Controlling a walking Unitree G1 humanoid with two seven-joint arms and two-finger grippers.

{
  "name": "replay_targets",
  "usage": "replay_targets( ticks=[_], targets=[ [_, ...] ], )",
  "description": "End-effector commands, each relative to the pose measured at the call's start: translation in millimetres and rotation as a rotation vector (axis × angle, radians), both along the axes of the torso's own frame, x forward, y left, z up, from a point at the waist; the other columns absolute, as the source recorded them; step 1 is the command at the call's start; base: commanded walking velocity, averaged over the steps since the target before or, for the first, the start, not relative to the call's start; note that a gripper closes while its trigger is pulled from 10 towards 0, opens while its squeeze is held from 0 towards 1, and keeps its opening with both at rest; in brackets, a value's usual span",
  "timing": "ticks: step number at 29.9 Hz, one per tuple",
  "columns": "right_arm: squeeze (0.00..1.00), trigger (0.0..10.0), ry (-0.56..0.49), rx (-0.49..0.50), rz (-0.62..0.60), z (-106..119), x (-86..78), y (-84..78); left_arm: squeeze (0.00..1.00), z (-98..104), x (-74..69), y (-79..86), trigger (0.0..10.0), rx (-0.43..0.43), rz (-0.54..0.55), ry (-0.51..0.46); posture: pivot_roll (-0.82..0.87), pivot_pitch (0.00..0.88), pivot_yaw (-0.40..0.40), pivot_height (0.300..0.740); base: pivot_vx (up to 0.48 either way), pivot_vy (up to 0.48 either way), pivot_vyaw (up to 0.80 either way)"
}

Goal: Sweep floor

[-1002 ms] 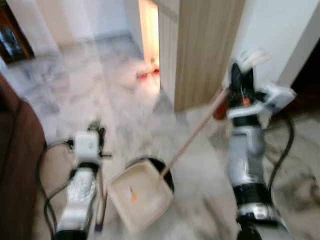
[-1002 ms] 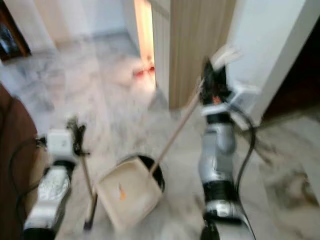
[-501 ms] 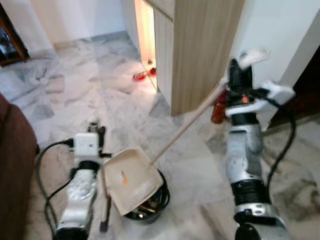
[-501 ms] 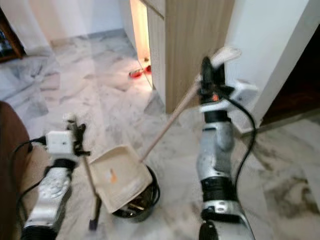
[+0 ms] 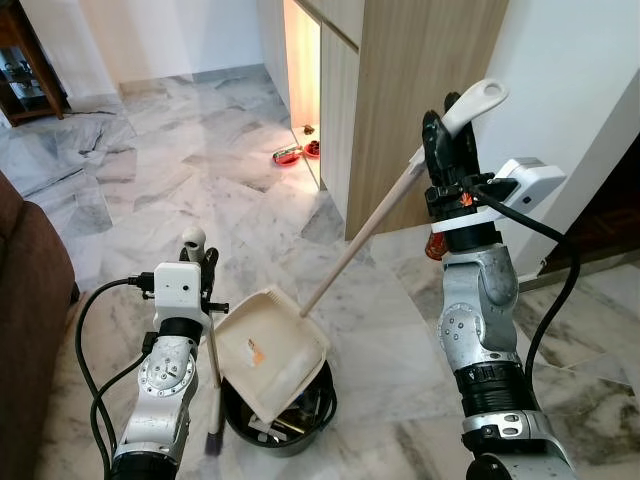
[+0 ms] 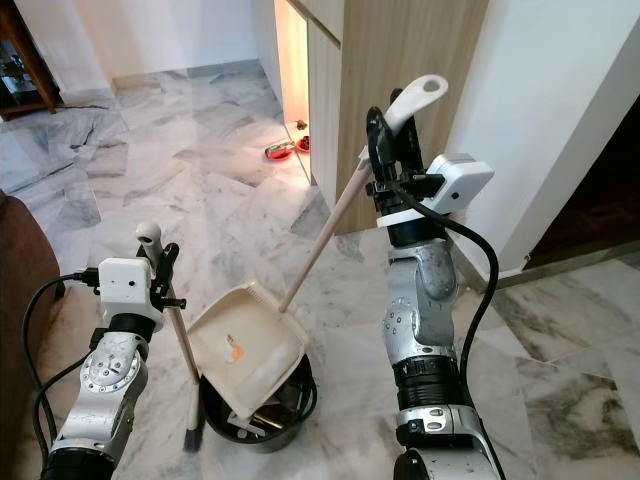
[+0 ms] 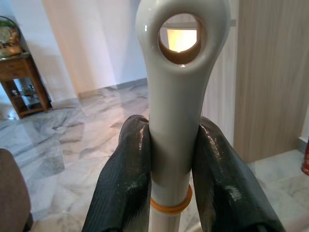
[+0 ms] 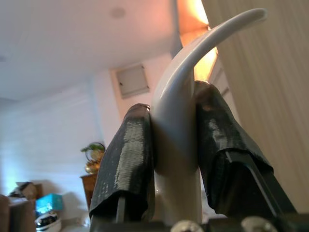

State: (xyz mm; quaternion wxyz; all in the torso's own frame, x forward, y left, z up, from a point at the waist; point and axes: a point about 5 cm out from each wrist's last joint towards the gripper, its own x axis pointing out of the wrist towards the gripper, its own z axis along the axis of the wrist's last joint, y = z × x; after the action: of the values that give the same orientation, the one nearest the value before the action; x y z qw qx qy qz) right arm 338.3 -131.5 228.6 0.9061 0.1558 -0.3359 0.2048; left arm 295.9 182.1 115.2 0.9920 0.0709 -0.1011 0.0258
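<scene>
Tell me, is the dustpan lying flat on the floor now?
No, the dustpan is tilted over the black bin, held up by its long handle in the right gripper.

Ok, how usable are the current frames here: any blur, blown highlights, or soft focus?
Both eye views are sharp; the lit gap beside the wooden cabinet is blown out warm. In the left wrist view the broom handle and fingers are crisp, the room behind soft. The right wrist view looks upward, the dustpan handle close, with orange glare behind it.
</scene>
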Motion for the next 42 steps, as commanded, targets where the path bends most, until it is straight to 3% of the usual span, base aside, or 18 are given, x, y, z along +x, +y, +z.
replay_targets(
  ticks=[1, 3, 4, 17, 21, 24, 28, 32, 42],
  targets=[
    [0.0, 10.0, -0.07, 0.024, 0.035, 15.2, -4.0, 5.0, 0.0, 10.7, 1.0, -0.9, 10.0, 0.013, -0.015, -0.053, 0.03, 0.0, 0.038, 0.74, 0.0, 0.0, 0.0],
    [0.0, 10.0, -0.078, 0.023, 0.034, 17.1, -3.5, 6.4, 0.0, 10.7, 1.1, -1.0, 10.0, 0.013, -0.017, -0.052, 0.03, 0.0, 0.039, 0.74, 0.0, 0.0, 0.0],
    [0.0, 10.0, -0.106, -0.044, -0.014, 19.6, -2.5, 7.2, 0.0, 10.9, 1.3, -1.7, 10.0, 0.012, -0.021, -0.052, 0.03, 0.0, 0.04, 0.74, 0.0, 0.0, 0.0],
    [0.0, 10.0, -0.213, -0.224, -0.038, 25.2, -6.4, 18.1, 0.0, 11.0, 1.0, -2.3, 10.0, 0.011, -0.026, -0.052, 0.03, 0.0, 0.04, 0.74, 0.0, 0.0, 0.0],
    [0.0, 10.0, -0.219, -0.187, -0.028, 27.6, -7.6, 21.0, 0.0, 11.3, 1.4, -2.9, 10.0, 0.012, -0.029, -0.053, 0.03, 0.0, 0.041, 0.74, 0.0, 0.0, 0.0],
    [0.0, 10.0, -0.191, -0.08, 0.01, 29.1, -7.0, 19.7, 0.0, 12.2, 1.1, -3.8, 10.0, 0.011, -0.03, -0.056, 0.04, 0.0, 0.039, 0.74, 0.0, 0.0, 0.0],
    [0.0, 10.0, -0.193, -0.027, 0.057, 33.5, -8.1, 21.4, 0.0, 13.4, 0.6, -4.1, 10.0, 0.013, -0.03, -0.058, 0.04, 0.0, 0.04, 0.74, 0.0, 0.0, 0.0],
    [0.0, 10.0, -0.201, -0.08, 0.199, 30.8, -13.8, 38.2, 0.0, 14.0, 0.8, -4.7, 10.0, 0.014, -0.033, -0.058, 0.04, 0.0, 0.04, 0.74, 0.0, 0.0, 0.0],
    [0.0, 10.0, -0.217, -0.132, 0.271, 29.3, -17.0, 48.8, 0.0, 14.6, 0.5, -7.7, 10.0, 0.038, -0.054, -0.062, 0.04, 0.0, 0.04, 0.74, 0.0, 0.0, 0.0]
  ],
)
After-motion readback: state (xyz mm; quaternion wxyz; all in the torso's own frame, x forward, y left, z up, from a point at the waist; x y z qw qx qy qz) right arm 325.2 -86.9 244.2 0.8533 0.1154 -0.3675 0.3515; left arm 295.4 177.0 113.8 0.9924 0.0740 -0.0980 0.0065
